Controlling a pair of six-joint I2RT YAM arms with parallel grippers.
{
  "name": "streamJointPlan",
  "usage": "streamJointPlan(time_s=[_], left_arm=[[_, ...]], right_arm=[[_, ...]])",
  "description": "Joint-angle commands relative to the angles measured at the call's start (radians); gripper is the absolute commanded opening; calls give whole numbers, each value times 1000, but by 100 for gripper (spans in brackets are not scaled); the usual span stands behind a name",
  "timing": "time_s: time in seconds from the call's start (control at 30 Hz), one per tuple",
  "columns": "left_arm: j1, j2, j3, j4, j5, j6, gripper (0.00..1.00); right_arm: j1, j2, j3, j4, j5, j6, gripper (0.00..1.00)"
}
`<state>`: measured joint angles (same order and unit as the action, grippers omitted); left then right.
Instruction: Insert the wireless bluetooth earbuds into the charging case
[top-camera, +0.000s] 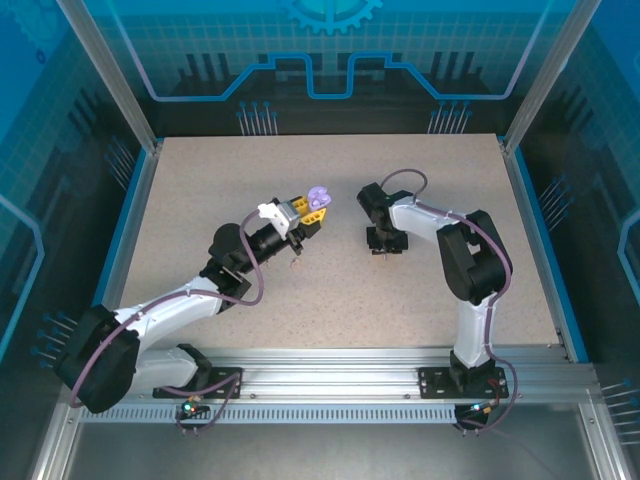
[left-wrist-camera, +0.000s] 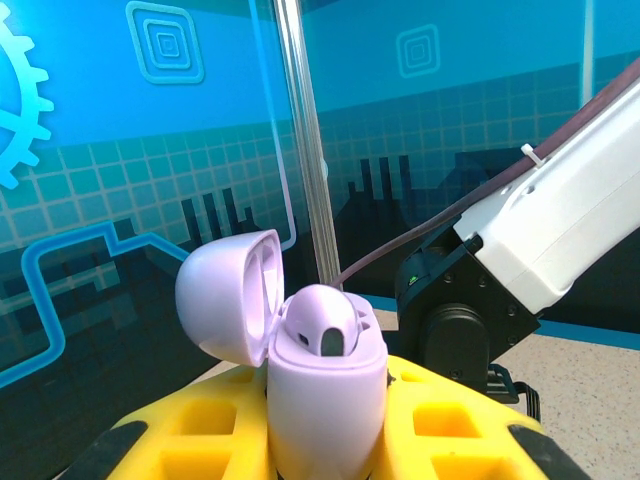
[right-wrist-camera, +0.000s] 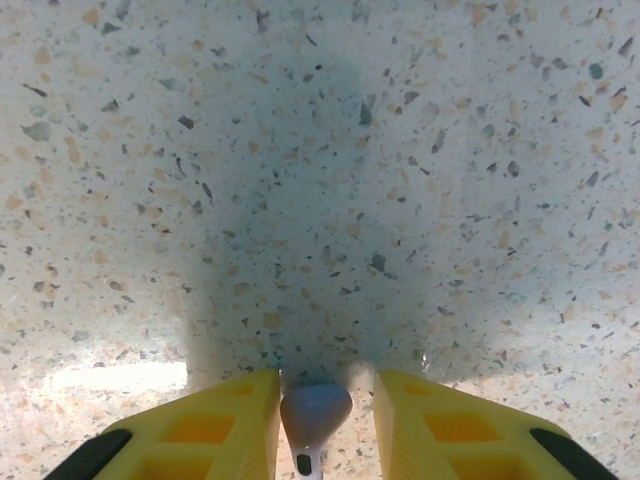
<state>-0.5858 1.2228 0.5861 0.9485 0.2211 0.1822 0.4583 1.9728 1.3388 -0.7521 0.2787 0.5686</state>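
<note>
1. Near edge: both of my arm bases are bolted to the aluminium rail (top-camera: 330, 365) along the front of the speckled worktop (top-camera: 200, 200).

2. Right side: my right fingers (top-camera: 385, 245) point straight down at the worktop, just right of its centre. They stand narrow and are closing on one earbud (right-wrist-camera: 315, 412). It is a pale, tiny bud with its rounded head at the fingertips and its stem towards the wrist camera. The head lies against one finger. Bare worktop shows directly beyond it, darkened by a shadow.

3. Left side: my left fingers (top-camera: 312, 213) are raised above the worktop, left of centre, and clamp tightly on the light purple charging case (left-wrist-camera: 325, 390). The case stands upright between the yellow fingers. Its lid (left-wrist-camera: 225, 295) is swung open to the side on the hinge. A rounded purple form with a dark slot rises from the case body; I cannot tell whether this is a seated earbud.

4. Beyond the case: the white link of my right arm (left-wrist-camera: 565, 225) stands close by, and the two sets of fingers are near each other.

5. Far side: a blue patterned panel (top-camera: 330, 60) closes off the back of the worktop.
</note>
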Motion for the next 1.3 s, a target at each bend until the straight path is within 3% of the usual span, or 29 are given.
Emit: streamJointPlan(time_s=[0.0,0.17,0.43,0.87,1.27], left_arm=[[-8,1,9,39,-3,-6,0],[-8,0,9,35,-3,-1,0],[-8,-5,9,29,-2,2,0],[-7,-15,1,16,-1,6,0],[-8,-10,22,-3,38,3,0]], right_arm=[[8,11,-4,-19,-3,7,29],[3,20,1,-12,-19,3,24],[-4,-39,-30,16,-57,-33,9],[-3,-406,-186,224,-171,-79,9],[-3,-753,-124,281,-295,-108,10]])
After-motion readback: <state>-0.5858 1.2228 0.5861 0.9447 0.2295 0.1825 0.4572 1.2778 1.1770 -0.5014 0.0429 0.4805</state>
